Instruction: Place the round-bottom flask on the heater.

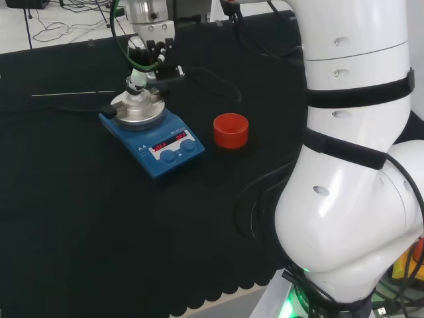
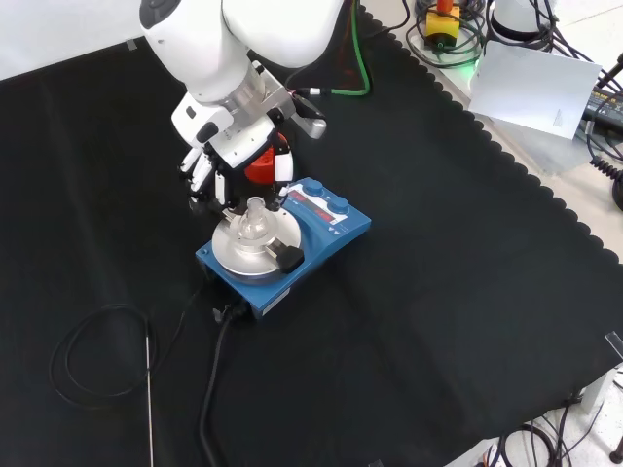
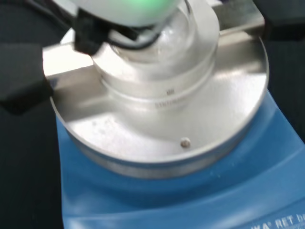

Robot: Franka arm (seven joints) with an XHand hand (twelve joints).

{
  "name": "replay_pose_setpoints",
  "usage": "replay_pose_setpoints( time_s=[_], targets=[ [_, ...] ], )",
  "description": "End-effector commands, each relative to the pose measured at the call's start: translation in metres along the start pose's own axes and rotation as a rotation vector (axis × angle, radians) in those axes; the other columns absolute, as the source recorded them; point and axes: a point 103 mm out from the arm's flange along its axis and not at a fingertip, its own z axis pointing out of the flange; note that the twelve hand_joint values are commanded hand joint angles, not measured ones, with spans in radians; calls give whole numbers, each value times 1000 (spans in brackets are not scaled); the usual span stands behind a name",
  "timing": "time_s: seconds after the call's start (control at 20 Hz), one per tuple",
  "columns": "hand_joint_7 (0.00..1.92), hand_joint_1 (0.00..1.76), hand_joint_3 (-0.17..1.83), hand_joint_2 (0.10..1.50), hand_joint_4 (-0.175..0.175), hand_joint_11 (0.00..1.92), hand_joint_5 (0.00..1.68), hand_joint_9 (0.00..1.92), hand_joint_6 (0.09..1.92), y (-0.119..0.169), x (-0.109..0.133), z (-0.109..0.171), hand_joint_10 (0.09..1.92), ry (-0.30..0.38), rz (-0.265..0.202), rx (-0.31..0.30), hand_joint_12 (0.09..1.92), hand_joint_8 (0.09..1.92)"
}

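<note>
Flask (image 2: 255,216) of clear glass sits upright in the metal bowl on top of the blue heater (image 2: 321,233), its neck pointing up. My hand (image 2: 226,161) hangs just above and behind it in the front view, and my fingers (image 2: 200,175) point down beside the neck; I cannot tell whether they are closed on it. In the head view a red ribbed ring (image 1: 230,130) stands on the table (image 1: 79,218) to the right of the heater, apart from it.
</note>
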Motion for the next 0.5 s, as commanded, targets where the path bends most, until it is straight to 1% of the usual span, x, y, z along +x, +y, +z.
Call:
replay_pose_setpoints(
  time_s=[0.05, 0.15, 0.25, 0.3, 0.35, 0.4, 0.5],
  targets=[
    [254, 935, 720, 659, -67, 199, 746, 449, 815, 2, -12, -10, 653, 29, 11, 12, 1374, 675],
    [241, 928, 731, 648, -65, 192, 680, 440, 801, 0, -15, -11, 656, 37, 7, 15, 1376, 675],
    [203, 895, 716, 622, -48, 166, 474, 412, 603, -3, -17, -12, 669, 43, 6, 9, 1390, 676],
    [188, 877, 703, 613, -42, 155, 418, 401, 498, -5, -19, -14, 678, 43, 8, 7, 1396, 678],
    [177, 860, 687, 608, -37, 145, 392, 392, 409, -7, -20, -15, 685, 44, 10, 4, 1400, 679],
    [167, 846, 676, 604, -34, 137, 378, 385, 351, -9, -22, -17, 689, 42, 11, 4, 1402, 678],
    [156, 829, 652, 605, -30, 125, 382, 375, 259, -15, -20, -20, 694, 39, 18, 0, 1404, 675]
  ],
)
